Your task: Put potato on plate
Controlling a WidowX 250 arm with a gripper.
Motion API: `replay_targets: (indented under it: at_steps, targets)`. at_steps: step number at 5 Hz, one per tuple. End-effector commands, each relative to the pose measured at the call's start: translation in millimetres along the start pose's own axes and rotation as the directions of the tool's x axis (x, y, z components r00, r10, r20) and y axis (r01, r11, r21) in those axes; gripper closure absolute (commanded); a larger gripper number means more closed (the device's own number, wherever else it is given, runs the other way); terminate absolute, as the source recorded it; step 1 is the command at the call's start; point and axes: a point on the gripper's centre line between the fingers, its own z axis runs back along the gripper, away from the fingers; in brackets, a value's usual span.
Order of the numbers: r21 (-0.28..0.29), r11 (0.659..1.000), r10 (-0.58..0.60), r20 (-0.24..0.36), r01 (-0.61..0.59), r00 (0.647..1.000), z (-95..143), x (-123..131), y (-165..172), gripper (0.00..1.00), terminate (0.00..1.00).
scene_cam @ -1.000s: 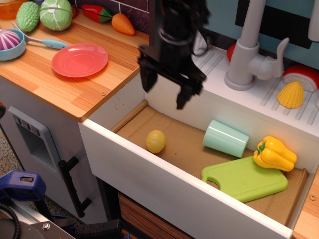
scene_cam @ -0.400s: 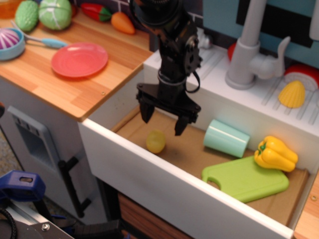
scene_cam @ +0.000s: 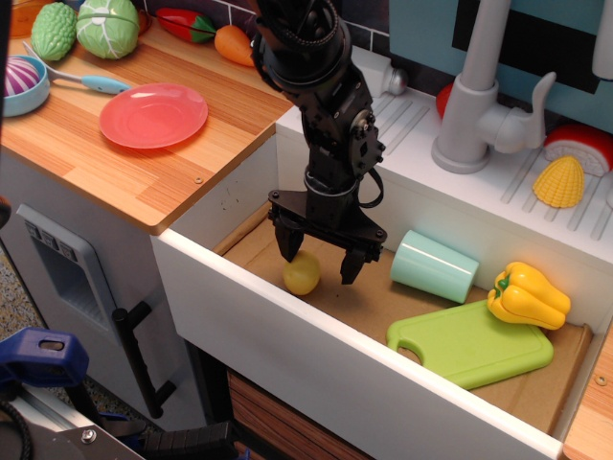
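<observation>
The potato (scene_cam: 302, 274) is a small pale-yellow egg shape lying on the brown floor of the open white drawer (scene_cam: 316, 335), near its left end. My black gripper (scene_cam: 319, 261) hangs open straight over it, one finger at the potato's left and the other to its right, not closed on it. The coral-red plate (scene_cam: 153, 115) lies empty on the wooden counter at the upper left, well away from the gripper.
In the drawer lie a mint cup (scene_cam: 434, 265), a green cutting board (scene_cam: 471, 342) and a yellow bell pepper (scene_cam: 528, 296). A grey faucet (scene_cam: 479, 105) and corn piece (scene_cam: 559, 181) stand on the sink. A blue bowl (scene_cam: 21, 84), spoon, green vegetables and carrot (scene_cam: 236, 45) sit behind the plate.
The gripper has come down from above the sink edge into the drawer and now straddles the potato with its fingers open. The potato has not moved.
</observation>
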Motion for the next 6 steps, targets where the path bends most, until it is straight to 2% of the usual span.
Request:
replay_targets:
  at_steps: [1,2,3,4,5,6]
  targets:
    - [-0.001,1.000,0.029,0.018,-0.029,0.999,-4,4,12,0.00,0.00]
    - [0.002,1.000,0.027,0.033,-0.027,0.999,-13,3,21,0.00,0.00]
    - [0.003,0.999,0.043,0.037,-0.043,0.998,-19,8,23,1.00,0.00]
    - [0.056,0.997,0.059,0.040,-0.061,0.997,11,9,24,1.00,0.00]
    - [0.128,0.990,0.053,0.013,-0.054,0.999,60,4,39,1.00,0.00]
    - [0.222,0.975,0.006,0.027,-0.012,1.000,107,21,78,1.00,0.00]
